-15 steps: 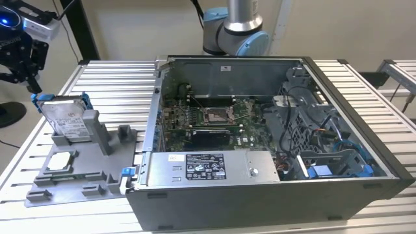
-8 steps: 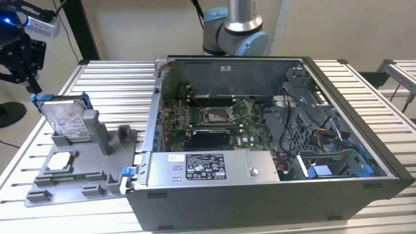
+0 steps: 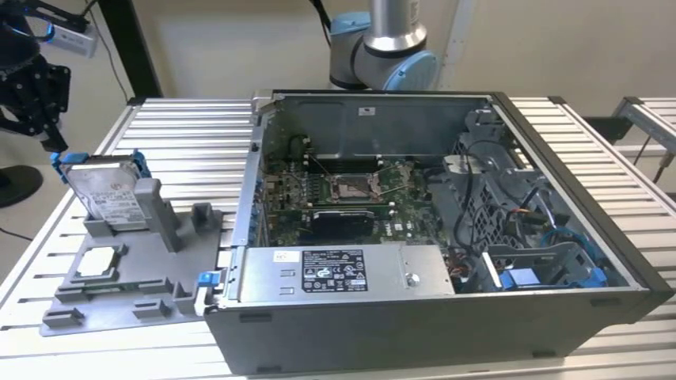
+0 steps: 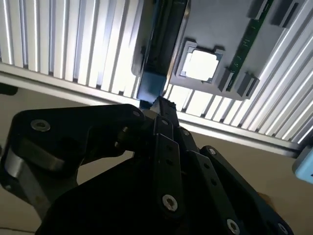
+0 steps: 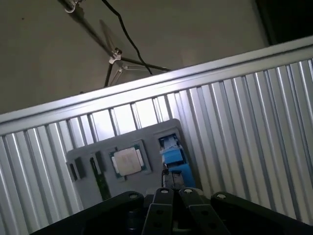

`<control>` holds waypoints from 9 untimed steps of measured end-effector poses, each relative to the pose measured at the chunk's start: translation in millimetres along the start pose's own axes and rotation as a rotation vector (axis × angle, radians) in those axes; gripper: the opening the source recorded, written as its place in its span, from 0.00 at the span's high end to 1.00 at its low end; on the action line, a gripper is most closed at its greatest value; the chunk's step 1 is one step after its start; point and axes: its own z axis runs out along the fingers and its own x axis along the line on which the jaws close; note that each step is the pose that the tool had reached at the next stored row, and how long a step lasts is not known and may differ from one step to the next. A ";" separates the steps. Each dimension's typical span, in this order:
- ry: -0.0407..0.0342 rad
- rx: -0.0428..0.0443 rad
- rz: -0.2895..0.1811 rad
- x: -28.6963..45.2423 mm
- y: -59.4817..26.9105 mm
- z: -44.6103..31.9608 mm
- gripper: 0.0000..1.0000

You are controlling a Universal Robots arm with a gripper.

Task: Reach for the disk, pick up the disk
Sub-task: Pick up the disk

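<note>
The disk (image 3: 106,192) stands on edge in a slot of the grey holder tray (image 3: 158,229) at the exterior view's left. It is silver-grey with a white label and a bright blue frame. My black gripper (image 3: 51,142) hangs just above and to the left of the disk's top corner, clear of it, its fingers drawn together to a point. In the first wrist view the disk's blue frame (image 5: 171,155) lies just beyond the gripper (image 5: 171,180). In the second wrist view the gripper (image 4: 159,104) is close to the frame's blue end (image 4: 150,84).
A processor chip (image 3: 100,260) lies in the tray, beside a thin green memory stick. An open computer case (image 3: 634,277) with a labelled power supply (image 3: 338,273) fills the middle and right. The slatted metal table (image 3: 180,127) surrounds them. The arm's base (image 3: 381,47) stands behind the case.
</note>
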 end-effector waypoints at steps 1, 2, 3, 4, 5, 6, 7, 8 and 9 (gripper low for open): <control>0.0006 0.0000 -0.015 0.0 0.0 0.0 1.00; 0.0012 0.0000 -0.031 0.0 0.0 0.0 1.00; 0.0019 0.0000 -0.046 0.0 0.0 0.0 1.00; 0.0024 0.0001 -0.061 0.0 0.0 0.0 1.00; 0.0031 0.0001 -0.077 0.0 0.0 0.0 1.00; 0.0037 0.0001 -0.092 0.0 0.0 0.0 1.00; 0.0043 0.0001 -0.107 0.0 0.0 0.0 1.00; 0.0049 0.0002 -0.122 0.0 0.0 0.0 1.00; 0.0055 0.0002 -0.138 0.0 0.0 0.0 1.00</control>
